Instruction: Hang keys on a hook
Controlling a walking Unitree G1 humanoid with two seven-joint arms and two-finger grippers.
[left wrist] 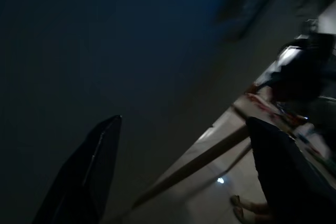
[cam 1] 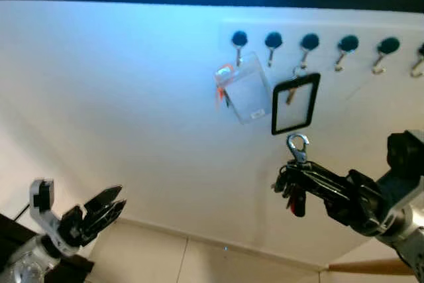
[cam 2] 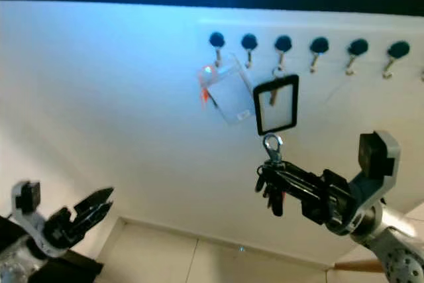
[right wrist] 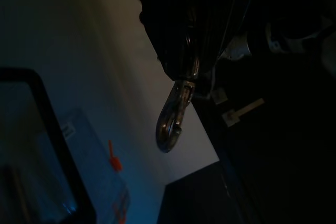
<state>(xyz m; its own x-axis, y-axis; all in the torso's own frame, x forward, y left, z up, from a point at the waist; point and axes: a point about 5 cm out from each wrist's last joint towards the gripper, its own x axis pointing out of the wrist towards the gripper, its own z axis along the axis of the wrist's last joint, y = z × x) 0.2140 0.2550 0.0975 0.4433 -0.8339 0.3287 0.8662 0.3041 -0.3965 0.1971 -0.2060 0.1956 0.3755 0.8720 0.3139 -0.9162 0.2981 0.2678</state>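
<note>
- So far, right tool (cam 1: 291,187) grips the keys (cam 1: 296,175), clasp (cam 1: 297,145) up, just below the black frame (cam 1: 295,104).
- Hooks (cam 1: 341,61) above the frame: hanging not yet done.
- Left tool (cam 1: 106,211) is moving, released.

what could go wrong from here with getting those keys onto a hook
1. The right gripper holds the keys with the silver clasp just below the black-framed badge holder; lifting straight up may knock it off its hook.
2. The clear card holder already hangs tilted on the first hook, so a nudge might dislodge it.
3. The free hooks are small, so the clasp could miss and the keys drop.
</note>
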